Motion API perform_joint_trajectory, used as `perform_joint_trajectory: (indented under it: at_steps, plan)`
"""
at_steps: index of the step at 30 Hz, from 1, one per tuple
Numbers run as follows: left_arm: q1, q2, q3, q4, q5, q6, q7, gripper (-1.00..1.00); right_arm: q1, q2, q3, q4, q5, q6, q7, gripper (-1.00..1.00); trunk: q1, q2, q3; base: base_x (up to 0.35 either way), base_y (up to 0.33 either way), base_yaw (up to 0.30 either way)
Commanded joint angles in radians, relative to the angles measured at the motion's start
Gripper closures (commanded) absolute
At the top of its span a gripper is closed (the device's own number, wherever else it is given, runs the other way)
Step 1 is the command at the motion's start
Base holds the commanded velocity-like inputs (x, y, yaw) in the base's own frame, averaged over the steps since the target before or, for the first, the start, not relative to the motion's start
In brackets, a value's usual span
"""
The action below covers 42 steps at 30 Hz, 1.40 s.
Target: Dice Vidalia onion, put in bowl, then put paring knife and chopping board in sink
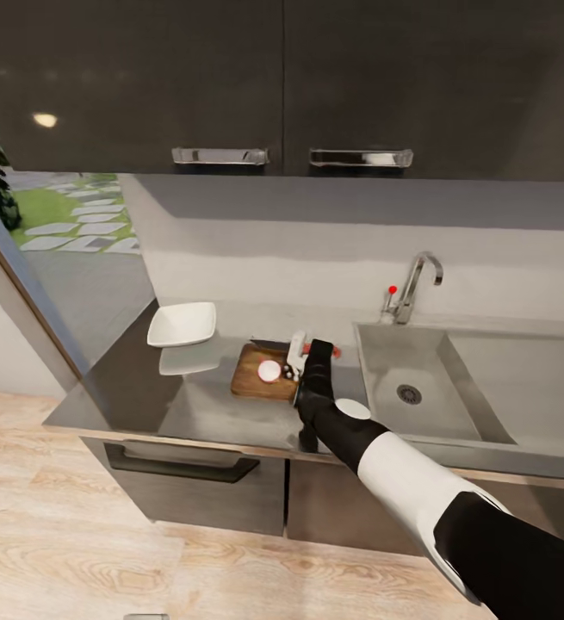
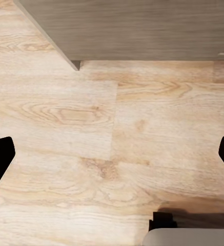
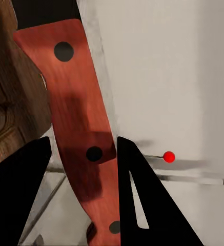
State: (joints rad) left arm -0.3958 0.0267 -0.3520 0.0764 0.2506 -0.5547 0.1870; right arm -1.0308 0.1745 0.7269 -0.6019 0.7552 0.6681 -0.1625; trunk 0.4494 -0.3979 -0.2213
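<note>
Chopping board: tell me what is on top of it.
The Vidalia onion sits on the chopping board. The right gripper covers the board's right edge, straddling the paring knife handle.

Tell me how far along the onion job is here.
Done: the Vidalia onion is out of the sink and lies partly diced on the chopping board. In hand: the right hand straddles the paring knife handle. Left: dicing the rest, filling the bowl, sinking knife and board.
</note>
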Motion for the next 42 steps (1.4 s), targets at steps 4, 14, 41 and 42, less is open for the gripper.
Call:
perform_joint_trajectory:
  at_steps: [4,14,41,42]
  plan:
    - [-0.001,-0.001,-0.008,0.003,0.006,-0.005,0.002,-1.00,-0.002,0.000,0.005,0.003,0.001,0.007,0.066,1.00,0.001,-0.002,-0.002,0.012,0.008,0.000]
    - [-0.001,-0.001,-0.008,0.003,0.006,-0.004,0.002,-1.00,-0.002,0.000,0.010,0.106,0.003,0.000,0.101,1.00,0.001,-0.002,-0.002,0.001,0.001,0.000]
    - [-0.001,-0.001,-0.008,0.003,0.006,-0.002,0.002,-1.00,-0.002,0.000,-0.181,-0.150,-0.021,-0.071,-0.109,1.00,0.001,-0.002,-0.002,0.000,0.000,0.000]
    - [-0.001,-0.001,-0.008,0.003,0.006,-0.002,0.002,-1.00,-0.002,0.000,-0.230,-0.194,-0.025,-0.069,-0.109,1.00,0.001,-0.002,-0.002,0.000,0.000,0.000]
